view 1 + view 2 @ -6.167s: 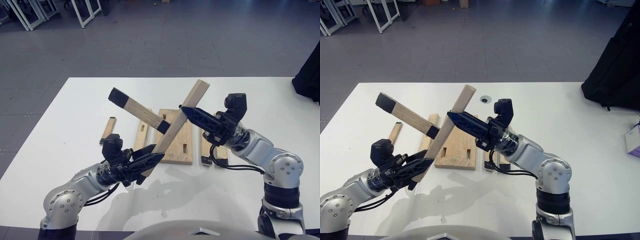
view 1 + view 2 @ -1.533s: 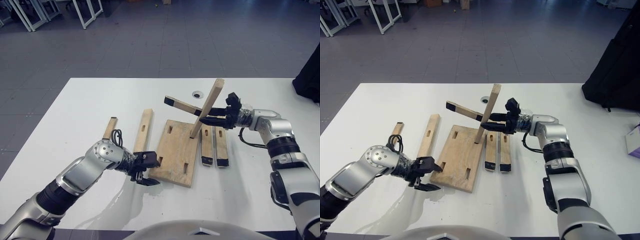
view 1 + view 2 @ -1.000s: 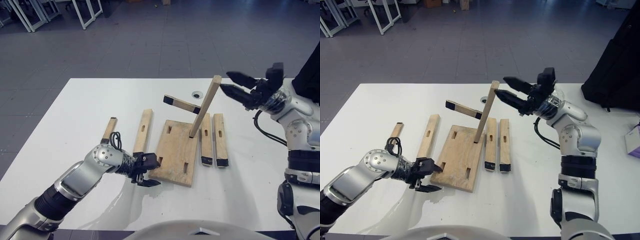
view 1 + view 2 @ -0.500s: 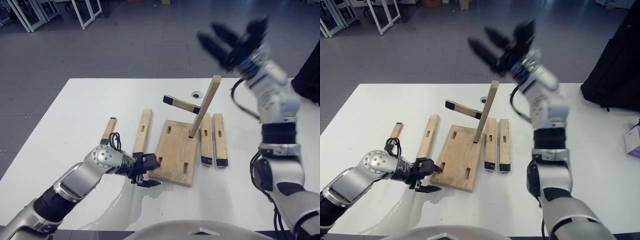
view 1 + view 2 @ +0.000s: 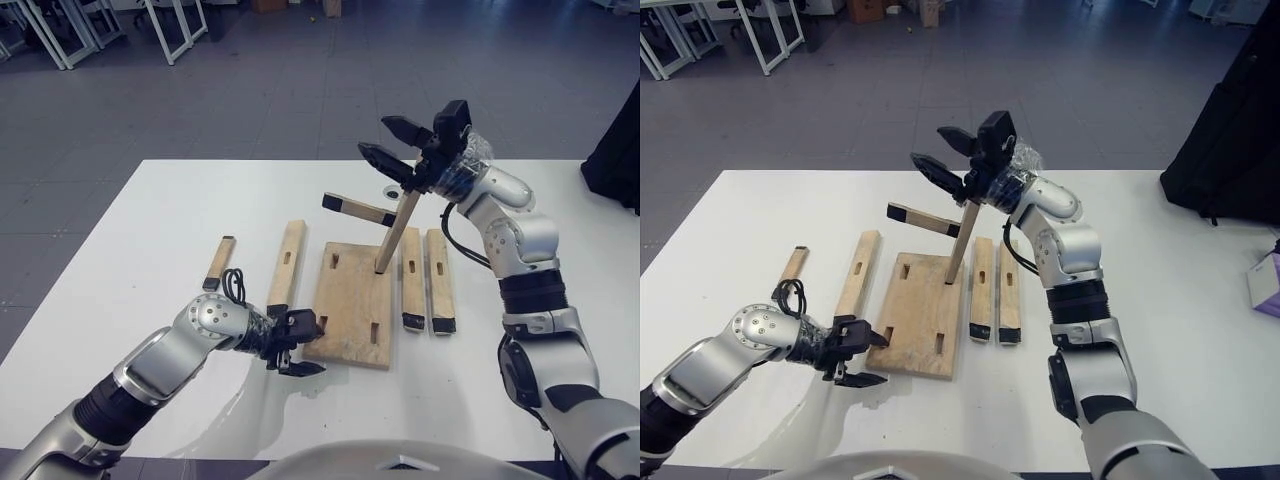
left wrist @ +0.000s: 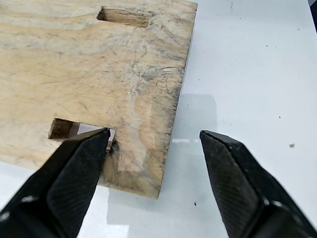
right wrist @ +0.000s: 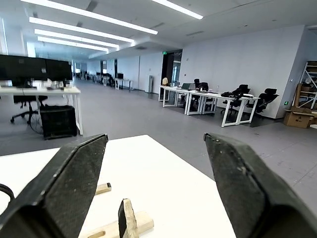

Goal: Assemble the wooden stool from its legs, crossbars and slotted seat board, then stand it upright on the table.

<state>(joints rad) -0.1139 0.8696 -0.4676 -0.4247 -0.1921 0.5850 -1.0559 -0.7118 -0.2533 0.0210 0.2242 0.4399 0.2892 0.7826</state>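
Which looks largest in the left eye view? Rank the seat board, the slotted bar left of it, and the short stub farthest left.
1. seat board, largest
2. slotted bar
3. short stub, smallest
All lie at similar depth.

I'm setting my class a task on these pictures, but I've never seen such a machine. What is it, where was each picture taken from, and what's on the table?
It is a humanoid robot with two arms, each ending in a two-fingered claw. Two pictures look down from its head, two from its wrists. On the white table lies a slotted seat board, one leg standing in it, loose pieces beside. The left claw and right claw are open, holding nothing.
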